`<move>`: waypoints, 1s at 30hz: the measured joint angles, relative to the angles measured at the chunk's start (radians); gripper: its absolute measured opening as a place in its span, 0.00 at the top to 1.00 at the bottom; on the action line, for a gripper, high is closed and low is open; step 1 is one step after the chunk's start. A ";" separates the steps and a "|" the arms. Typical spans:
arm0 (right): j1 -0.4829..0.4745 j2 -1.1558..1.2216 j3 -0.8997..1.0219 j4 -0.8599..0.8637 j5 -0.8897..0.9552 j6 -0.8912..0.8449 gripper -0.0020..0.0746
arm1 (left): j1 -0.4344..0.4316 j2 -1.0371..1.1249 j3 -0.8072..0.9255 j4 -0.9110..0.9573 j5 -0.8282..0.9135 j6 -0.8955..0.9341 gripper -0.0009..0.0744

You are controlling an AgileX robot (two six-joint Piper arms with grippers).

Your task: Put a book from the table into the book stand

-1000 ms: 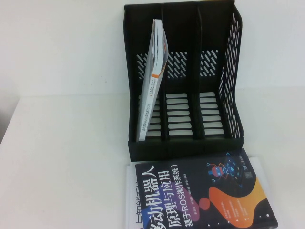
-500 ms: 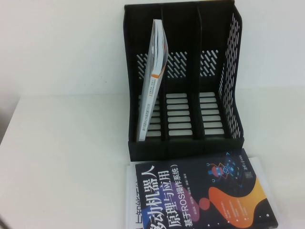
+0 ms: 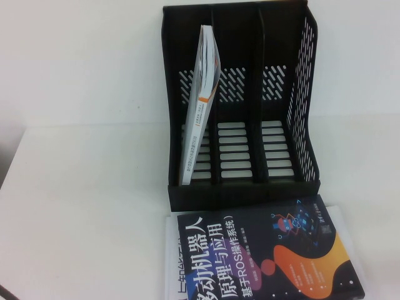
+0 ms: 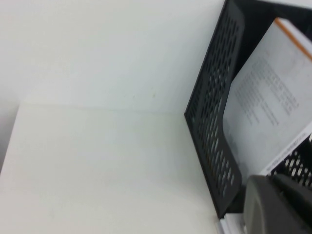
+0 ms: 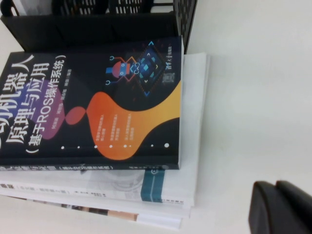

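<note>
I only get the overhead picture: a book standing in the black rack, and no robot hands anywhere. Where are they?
Observer: The left hand is shut, in front of the book stand and short of it, on the side where the book stands.
Operator: And the other one?
Observer: The right hand hangs over the bare table, beside the stack of books in front of the stand.
Operator: A stack? I mostly see one dark cover.
Observer: The black-covered book lies on at least three more; the white book directly beneath has a teal patch on its edge.
</note>
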 joint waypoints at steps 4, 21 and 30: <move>0.000 0.000 0.000 0.000 0.000 0.000 0.97 | 0.000 0.000 0.011 0.000 0.020 0.000 0.99; 0.000 0.000 0.000 0.000 0.000 0.000 0.97 | 0.000 0.000 0.042 0.066 0.113 -0.039 0.99; 0.000 0.000 0.000 0.000 0.000 0.000 0.97 | 0.014 -0.019 0.046 0.201 0.107 -0.056 0.99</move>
